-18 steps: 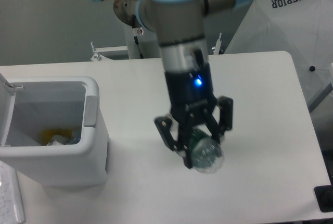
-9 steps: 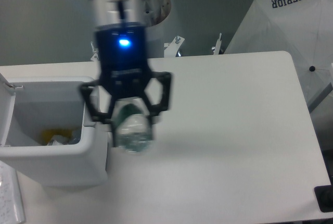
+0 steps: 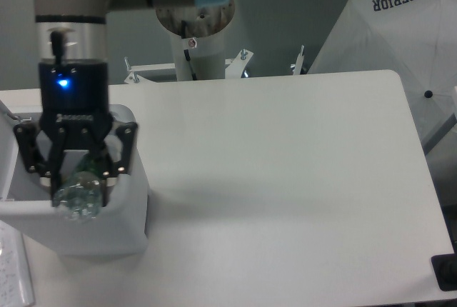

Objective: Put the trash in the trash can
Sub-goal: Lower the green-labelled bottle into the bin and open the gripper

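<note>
While my gripper [image 3: 77, 189] hangs over the trash can [image 3: 128, 210], its fingers stay clamped on the short green-labelled bottle [image 3: 77, 198]. Release remains; no other bottle shows on the table [image 3: 285, 178].

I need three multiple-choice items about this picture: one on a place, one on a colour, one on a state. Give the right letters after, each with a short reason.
1. Where is the bottle?
A. lying on the table
B. held over the open bin
C. on the floor

2. What colour is the small light on the gripper?
A. blue
B. red
C. yellow

3. What is the state of the jaws?
A. wide open and empty
B. out of view
C. shut on the bottle

Answers:
1 B: the bottle hangs in the jaws above the opening of the bin, near its front wall.
2 A: a blue dot glows on the black body above the jaws.
3 C: both fingers press against the clear bottle with the green label.
</note>
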